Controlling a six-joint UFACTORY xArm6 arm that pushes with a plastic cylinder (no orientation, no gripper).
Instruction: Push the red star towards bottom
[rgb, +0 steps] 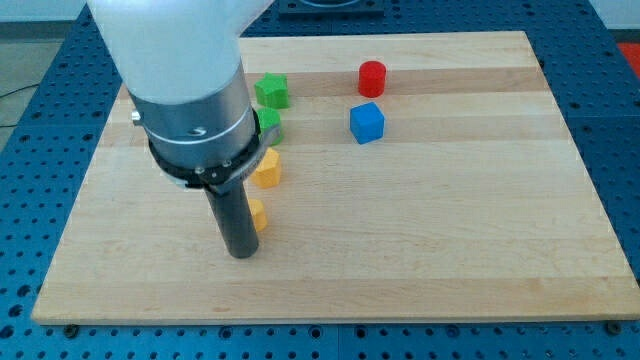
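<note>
Claw: none fitted, only a rod, so no open or closed state; my tip (241, 256) stands near-left on the surface (450, 250).
Red star: not visible, perhaps hidden behind the arm.
Risk: my tip could drag the yellow block (259, 214) beside it, or the far red cylinder (372, 77) could be mistaken for the target.

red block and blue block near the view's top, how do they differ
The red block looks round like a short cylinder; the blue block is a cube with flat faces and corners. The red block sits nearer the view's top; the blue block sits just below it, apart from it. Both stand alone on the wooden board, right of the green and yellow blocks, and well away from my tip, which is beside a yellow block.
</note>
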